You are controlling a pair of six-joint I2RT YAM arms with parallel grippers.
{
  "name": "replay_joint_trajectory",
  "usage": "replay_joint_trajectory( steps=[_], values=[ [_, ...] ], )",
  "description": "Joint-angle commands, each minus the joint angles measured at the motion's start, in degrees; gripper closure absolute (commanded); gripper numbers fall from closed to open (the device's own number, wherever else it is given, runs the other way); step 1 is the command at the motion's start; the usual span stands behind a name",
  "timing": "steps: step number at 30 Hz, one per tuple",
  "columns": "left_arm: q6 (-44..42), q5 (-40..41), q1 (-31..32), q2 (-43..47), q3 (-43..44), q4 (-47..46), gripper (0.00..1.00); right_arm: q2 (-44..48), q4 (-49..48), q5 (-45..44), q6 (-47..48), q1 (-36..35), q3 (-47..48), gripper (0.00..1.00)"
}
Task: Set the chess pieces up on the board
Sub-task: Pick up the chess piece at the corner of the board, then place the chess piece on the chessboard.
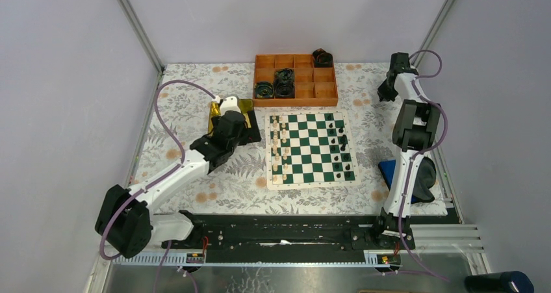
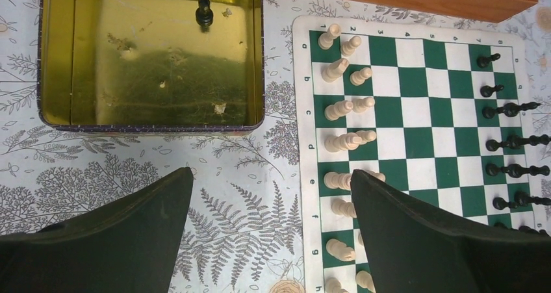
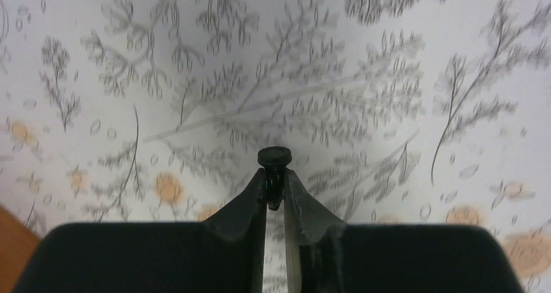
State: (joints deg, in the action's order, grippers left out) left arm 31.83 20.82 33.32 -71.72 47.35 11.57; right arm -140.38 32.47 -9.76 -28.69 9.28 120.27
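The desk [image 1: 195, 111] is covered with a cloth printed with flowers and ferns. The green and white board [image 1: 310, 149] is laid flat in the middle of it. An orange tray [image 1: 295, 102] with little boxes in it is set behind the board, and dark rolls of cable [image 1: 284, 82] are kept in some of the boxes. A shiny yellow tin [image 2: 55, 59] is placed just left of the board.

The left hand [image 2: 271, 175] is held over the cloth and the left edge of the board, near the tin. Its two fingers are spread wide apart and nothing is held between them. The right hand [image 3: 275, 179] is held over the cloth at the far right of the desk, well apart from the board. Its fingers are pinched on a small black piece with a round top [image 3: 274, 156].

The cream pieces [image 2: 344, 108] are lined up in two rows along the left side of the board. The black pieces [image 2: 510, 109] are lined up along the right side. A lone black piece [image 2: 204, 12] is seen standing in the tin, near its far wall.
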Motion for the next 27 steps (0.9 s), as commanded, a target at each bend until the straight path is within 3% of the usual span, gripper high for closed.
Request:
replay_joint_trajectory(
  steps=[1, 7, 15, 21, 27],
  values=[
    [-0.22, 1.46, -0.46, 3.13, -0.85, 0.55, 0.01, 10.11, -2.50, 6.32, -4.55, -1.24, -5.36, 1.00],
    [-1.24, 0.65, -0.48, 5.61, -0.97, 1.91, 0.01, 19.57, -5.22, 10.44, -9.22, -2.79, -15.69, 1.00],
    [-1.96, -1.58, -0.36, 7.63, -1.20, 2.17, 0.01, 32.30, -11.64, 20.39, -23.03, -3.67, -33.88, 1.00],
    [-2.89, -3.26, -0.36, 8.12, -0.56, 2.86, 0.01, 35.58, -22.50, 28.61, -36.49, -4.81, -46.58, 1.00],
    [-3.22, -3.40, -0.37, 6.26, 1.87, 3.93, 0.01, 34.27, -29.22, 33.55, -46.76, -5.41, -51.76, 1.00]
  ],
)
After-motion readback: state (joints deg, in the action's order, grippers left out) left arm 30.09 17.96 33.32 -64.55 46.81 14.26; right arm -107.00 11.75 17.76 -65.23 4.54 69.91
